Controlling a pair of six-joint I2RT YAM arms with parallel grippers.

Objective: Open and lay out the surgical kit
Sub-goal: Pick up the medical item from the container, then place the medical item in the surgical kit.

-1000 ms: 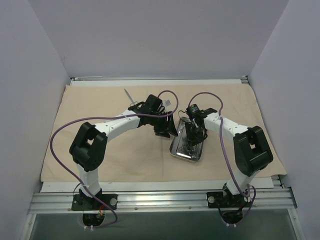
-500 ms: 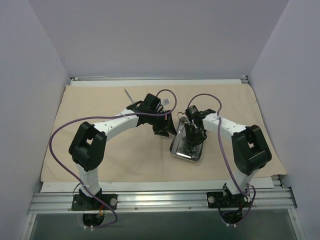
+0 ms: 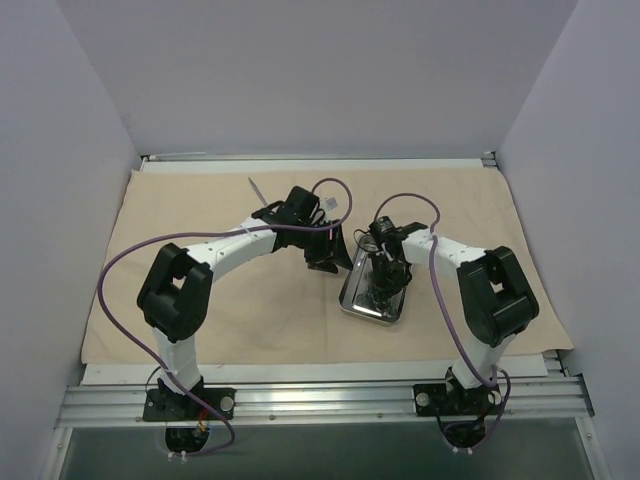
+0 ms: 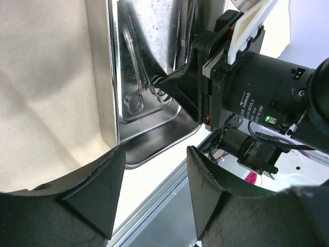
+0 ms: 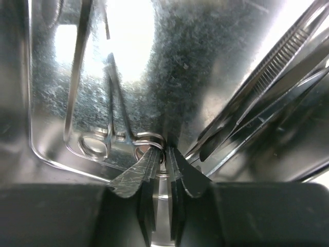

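The beige cloth wrap [image 3: 200, 300] lies spread flat over the table. The steel tray [image 3: 352, 302] sits on it right of centre, with several thin metal instruments inside. My right gripper [image 3: 383, 283] reaches down into the tray. In the right wrist view its fingertips [image 5: 149, 163] pinch the ring handle of a ring-handled instrument [image 5: 115, 98]. Serrated tweezers [image 5: 267, 77] lie to the right of it. My left gripper [image 3: 335, 252] hangs open just off the tray's left rim [image 4: 110, 77], holding nothing. One thin instrument [image 3: 256, 189] lies on the cloth at the back left.
White walls close in the table on the left, back and right. An aluminium rail [image 3: 320, 400] runs along the near edge by the arm bases. Purple cables [image 3: 120, 270] loop off both arms. The two wrists stand close together at the tray.
My right gripper's jaws have narrowed onto the ring handle, and its forearm has swung slightly left. The left arm has barely moved.
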